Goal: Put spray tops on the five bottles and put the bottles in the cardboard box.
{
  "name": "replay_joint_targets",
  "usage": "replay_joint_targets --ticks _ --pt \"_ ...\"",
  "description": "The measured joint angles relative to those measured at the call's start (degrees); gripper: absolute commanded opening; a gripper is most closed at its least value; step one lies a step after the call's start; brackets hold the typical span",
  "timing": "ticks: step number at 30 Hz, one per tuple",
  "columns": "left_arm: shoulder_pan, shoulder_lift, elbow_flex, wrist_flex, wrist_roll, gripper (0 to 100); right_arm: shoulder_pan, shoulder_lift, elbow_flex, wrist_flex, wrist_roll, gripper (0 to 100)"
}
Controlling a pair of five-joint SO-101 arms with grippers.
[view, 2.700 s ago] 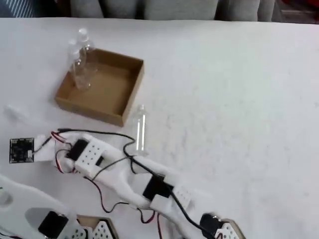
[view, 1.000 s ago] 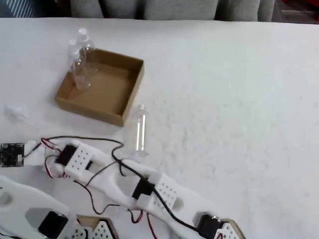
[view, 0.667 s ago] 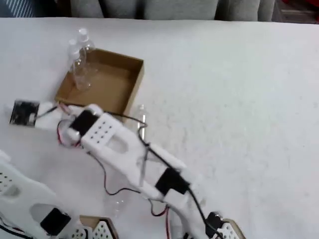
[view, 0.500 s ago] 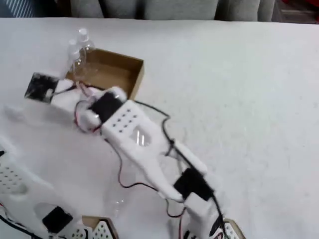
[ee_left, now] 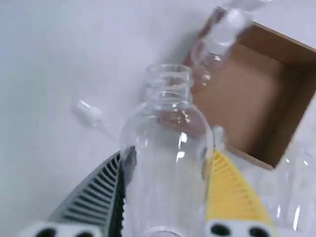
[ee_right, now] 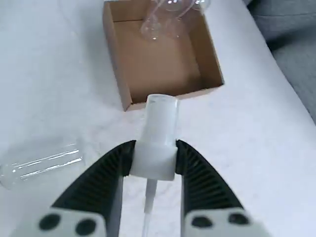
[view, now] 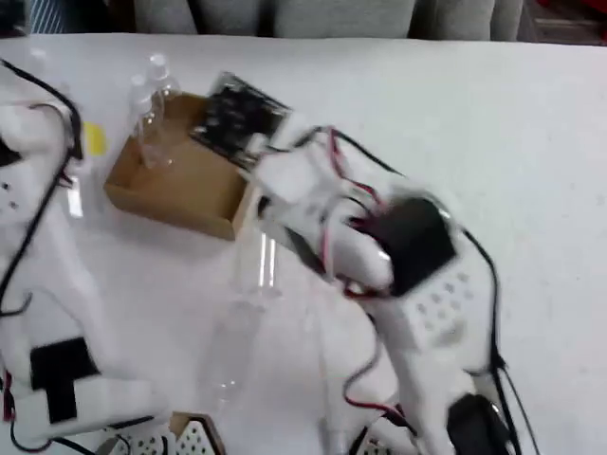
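At the cardboard box (view: 180,185), two bottles (view: 145,121)

Bottles (view: 149,125) at far corner of cardboard box (view: 175,210)

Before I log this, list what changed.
The right arm swung from near left to the cardboard box, right gripper shut on a spray top. The left arm rose along the left edge, left gripper clamping an open bottle. The box, two topped bottles at its corner and the bottle lying beside it stayed put.

White arms (view: 432,313) carry red-black cables (view: 334,152); left end effector (ee_left: 170,160) grey-yellow.
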Motion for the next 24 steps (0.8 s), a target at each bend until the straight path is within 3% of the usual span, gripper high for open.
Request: replay_joint_targets --ticks 5,13,17,24 --pt "10.5 -13.9 17.1 -4.1 0.0 2 3.3 -16.3 13.4 0.0 0.0 1.7" --pt "29.4 -36.0 45.8 -19.6 0.0 2 10.9 -37.0 31.8 -8.1 0.0 2.1" --pt "35.4 -46.9 58.5 -29.4 0.0 2 14.2 -41.9 40.8 -17.7 0.0 1.7" --pt "39.2 -63.4 77.9 -45.9 0.0 2 19.2 -43.8 49.7 -41.0 0.0 1.7"
